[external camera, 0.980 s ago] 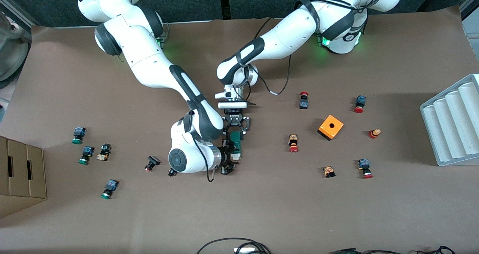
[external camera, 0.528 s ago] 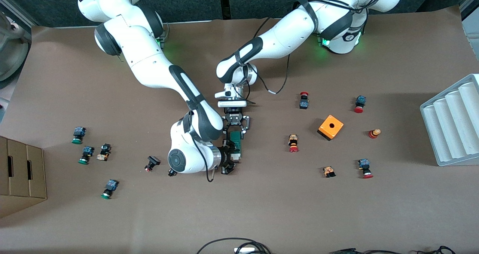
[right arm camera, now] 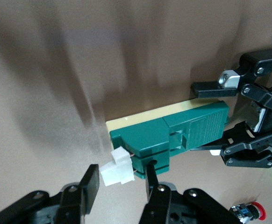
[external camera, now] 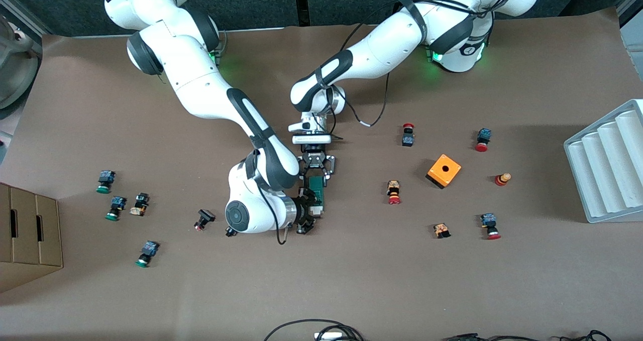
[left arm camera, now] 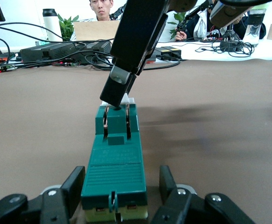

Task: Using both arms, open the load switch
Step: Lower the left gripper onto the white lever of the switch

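The load switch lies flat on the brown table near mid-table, its white piece at the end nearer the front camera. At that end, the right gripper has its fingers set either side of the white piece, not fully closed. At the farther end, the left gripper has its fingers either side of the switch's ribbed green body. An orange box sits well apart toward the left arm's end.

Counted two arms, one green switch, one orange box, twelve small buttons, one cardboard box, one grey tray.
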You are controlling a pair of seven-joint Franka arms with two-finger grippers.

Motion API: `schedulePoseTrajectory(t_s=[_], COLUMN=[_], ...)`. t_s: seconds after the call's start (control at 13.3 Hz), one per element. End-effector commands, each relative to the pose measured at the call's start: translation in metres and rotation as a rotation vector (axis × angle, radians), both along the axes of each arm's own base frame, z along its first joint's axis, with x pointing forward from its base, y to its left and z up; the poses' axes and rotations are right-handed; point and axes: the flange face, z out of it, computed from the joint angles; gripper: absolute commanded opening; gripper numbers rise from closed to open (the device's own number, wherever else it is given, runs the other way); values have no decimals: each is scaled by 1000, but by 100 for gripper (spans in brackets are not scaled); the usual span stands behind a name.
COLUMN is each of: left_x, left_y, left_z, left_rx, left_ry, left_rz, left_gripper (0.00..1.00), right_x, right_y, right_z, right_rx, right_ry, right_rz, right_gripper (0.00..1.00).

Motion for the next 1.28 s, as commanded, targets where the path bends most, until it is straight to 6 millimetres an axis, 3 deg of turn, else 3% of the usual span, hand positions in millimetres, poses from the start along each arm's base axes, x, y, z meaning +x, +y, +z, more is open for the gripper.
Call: schedulePoseTrajectory(t_s=[0.0,1.21], left_x=[-9,-9], left_y=[-2,-3], left_z=[-15,-15], left_rx=[-30,-35], left_ry=[-5,-6], left_rz=[-8,-7], left_gripper=[73,73], right_x=[3,-4], right_y=[2,8], right_z=[-3,16], right_rx=[24,23], right_ry=[22,46], right_rz=[-13,27], right_gripper=[40,36])
